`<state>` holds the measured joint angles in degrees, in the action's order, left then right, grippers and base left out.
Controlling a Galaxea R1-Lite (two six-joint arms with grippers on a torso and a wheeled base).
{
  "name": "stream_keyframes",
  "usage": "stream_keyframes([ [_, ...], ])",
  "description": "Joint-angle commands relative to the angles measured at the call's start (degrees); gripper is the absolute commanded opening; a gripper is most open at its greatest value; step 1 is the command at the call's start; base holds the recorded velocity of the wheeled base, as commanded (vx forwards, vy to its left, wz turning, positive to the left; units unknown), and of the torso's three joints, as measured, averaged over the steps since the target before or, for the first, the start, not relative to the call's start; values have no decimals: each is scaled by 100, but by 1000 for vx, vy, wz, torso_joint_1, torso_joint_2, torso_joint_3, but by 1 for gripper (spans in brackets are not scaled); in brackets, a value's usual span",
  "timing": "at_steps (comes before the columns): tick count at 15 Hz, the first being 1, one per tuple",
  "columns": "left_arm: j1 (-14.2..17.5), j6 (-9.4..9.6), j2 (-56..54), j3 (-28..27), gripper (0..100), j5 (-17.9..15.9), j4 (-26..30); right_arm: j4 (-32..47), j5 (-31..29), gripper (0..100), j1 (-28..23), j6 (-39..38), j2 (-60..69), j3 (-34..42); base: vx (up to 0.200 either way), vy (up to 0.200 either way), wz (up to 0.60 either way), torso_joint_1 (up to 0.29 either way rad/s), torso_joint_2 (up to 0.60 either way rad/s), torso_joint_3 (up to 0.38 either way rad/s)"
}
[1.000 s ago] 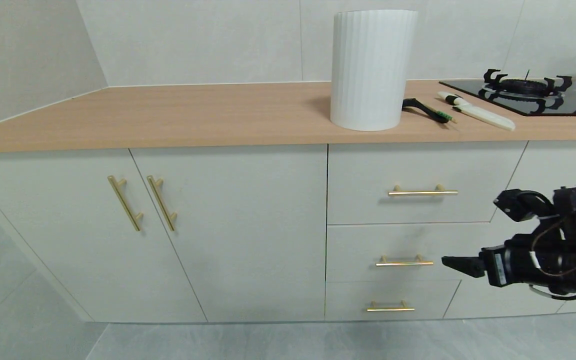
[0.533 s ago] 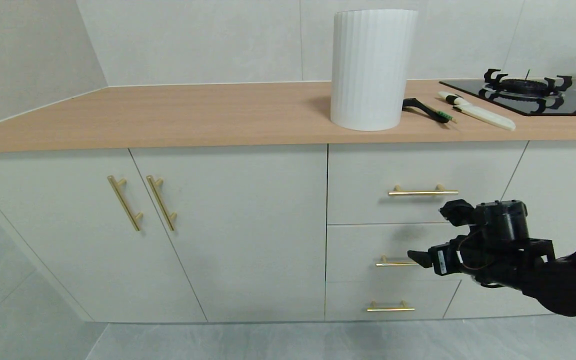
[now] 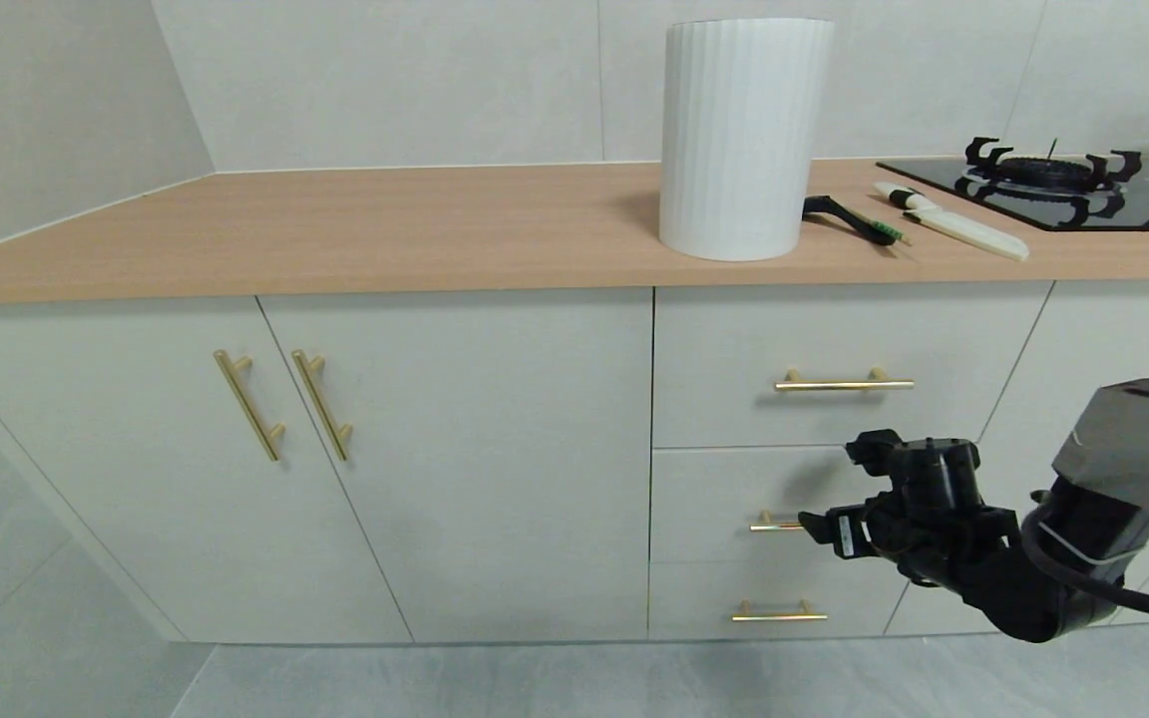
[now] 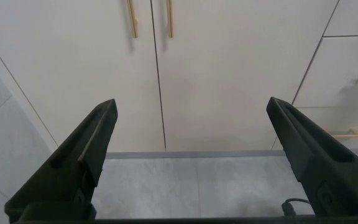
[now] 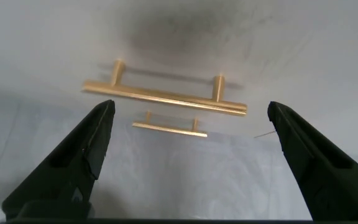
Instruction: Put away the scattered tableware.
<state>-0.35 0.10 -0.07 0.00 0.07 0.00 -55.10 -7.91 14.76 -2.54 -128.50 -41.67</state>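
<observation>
Tableware, a likely light, stiff white knife (image 3: 954, 227) and black-handled utensil (image 3: 849, 219), is lying upper right on the counter (image 3: 385, 229), best pinched by the handles, while my right tool (image 3: 816, 523) is hovering, spread apart, at the middle drawer handle (image 3: 769, 523).

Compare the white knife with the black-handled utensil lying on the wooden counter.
Colour: the white-bladed knife is pale nearly throughout; the black-handled utensil with a green tip is mostly dark. Length: the knife looks longer. Place: the utensil lies right beside the tall white ribbed cylinder; the knife lies nearer the black gas hob. Both lie flat on the wooden counter.
</observation>
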Motion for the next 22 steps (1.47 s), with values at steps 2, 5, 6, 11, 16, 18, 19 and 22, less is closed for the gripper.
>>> stream_keyframes([
  [2,0,-1,7,0,100,1,0,-150,-114,100,-35,-283,-659,-333,0,0,0,0,0,0],
  [5,0,-1,7,0,100,1,0,-431,-211,100,-52,-362,-1028,-579,0,0,0,0,0,0],
  [6,0,-1,7,0,100,1,0,-598,-237,100,-52,-432,-1089,-597,0,0,0,0,0,0],
  [11,0,-1,7,0,100,1,0,-616,-246,100,-52,-450,-1151,-676,0,0,0,0,0,0],
  [16,0,-1,7,0,100,1,0,-528,-246,100,-52,-450,-1142,-711,0,0,0,0,0,0],
  [18,0,-1,7,0,100,1,0,-528,-246,100,-52,-441,-1125,-685,0,0,0,0,0,0],
  [19,0,-1,7,0,100,1,0,-519,-246,100,-52,-441,-1107,-667,0,0,0,0,0,0],
  [22,0,-1,7,0,100,1,0,-291,-246,100,-52,-441,-1037,-632,0,0,0,0,0,0],
])
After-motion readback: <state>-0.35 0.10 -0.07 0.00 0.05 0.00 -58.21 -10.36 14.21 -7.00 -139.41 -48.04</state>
